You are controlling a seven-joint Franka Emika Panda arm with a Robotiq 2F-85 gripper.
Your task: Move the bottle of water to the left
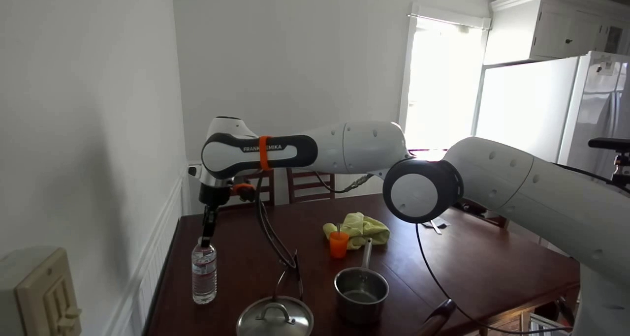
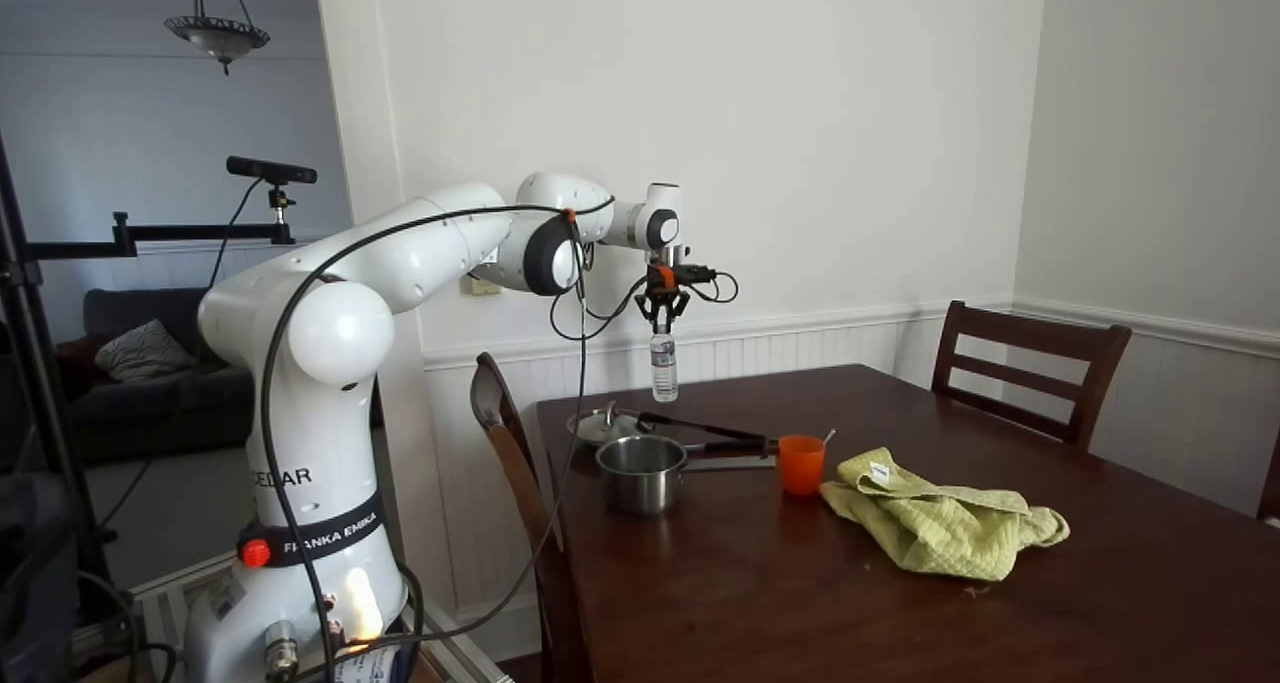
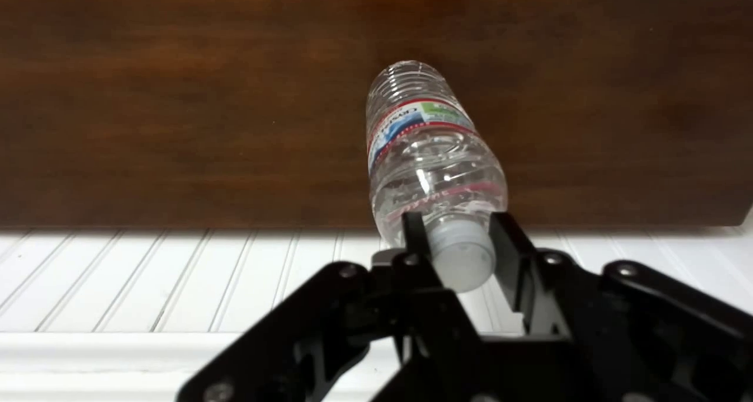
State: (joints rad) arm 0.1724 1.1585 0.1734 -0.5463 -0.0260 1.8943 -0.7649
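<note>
Black two-fingered gripper [image 3: 460, 237] on clear plastic water bottle [image 3: 429, 155]

Fingers [image 3: 416, 243] narrow, either side of pale round cap [image 3: 465, 263], holding it. Bottle upright near white panelled wall [image 3: 176, 278], over dark brown wooden table [image 3: 176, 125]; can't tell if base touches. Nearby, round steel lid [image 1: 273, 325]; beyond, steel saucepan [image 1: 362, 314], orange plastic cup [image 1: 338, 246], crumpled yellow-green cloth [image 1: 366, 229].

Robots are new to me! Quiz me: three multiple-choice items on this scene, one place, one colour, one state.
1. Which part of the clear plastic water bottle is nearest the black pincer?
A. base
B. middle
C. top

2. What colour is the small round cup?
A. blue
B. orange
C. white

3. The round steel saucepan is:
A. uncovered
B. covered
C. upside-down

1. C: wrist view shows its pale cap between the fingers.
2. B: orange in both exterior views.
3. A: its open top shows there.
</note>
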